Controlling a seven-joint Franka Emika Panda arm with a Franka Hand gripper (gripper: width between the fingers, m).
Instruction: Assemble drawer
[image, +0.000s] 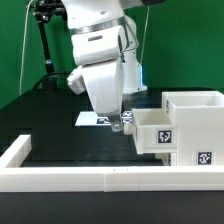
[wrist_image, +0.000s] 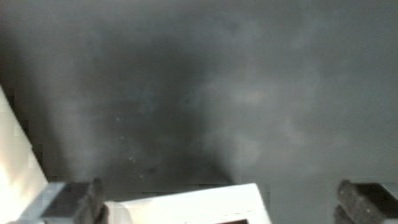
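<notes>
The drawer's tall white case (image: 195, 118) stands at the exterior view's right, with a tag (image: 205, 157) on its front. One white tray (image: 153, 128) with a tag (image: 168, 138) sticks out of the case toward the exterior view's left. My gripper (image: 122, 124) points down at the tray's outer end. In the wrist view the gripper (wrist_image: 222, 207) is open, its fingers (wrist_image: 75, 204) wide apart on either side of a corner of the white tray (wrist_image: 187, 203). The tray sits closer to one finger; I cannot tell whether it touches. A second tray shows beneath it in the exterior view.
The low white border wall (image: 90, 178) runs along the front and up the exterior view's left side. The marker board (image: 93, 118) lies on the black table behind the gripper. A white strip (wrist_image: 13, 150) shows at the wrist view's edge.
</notes>
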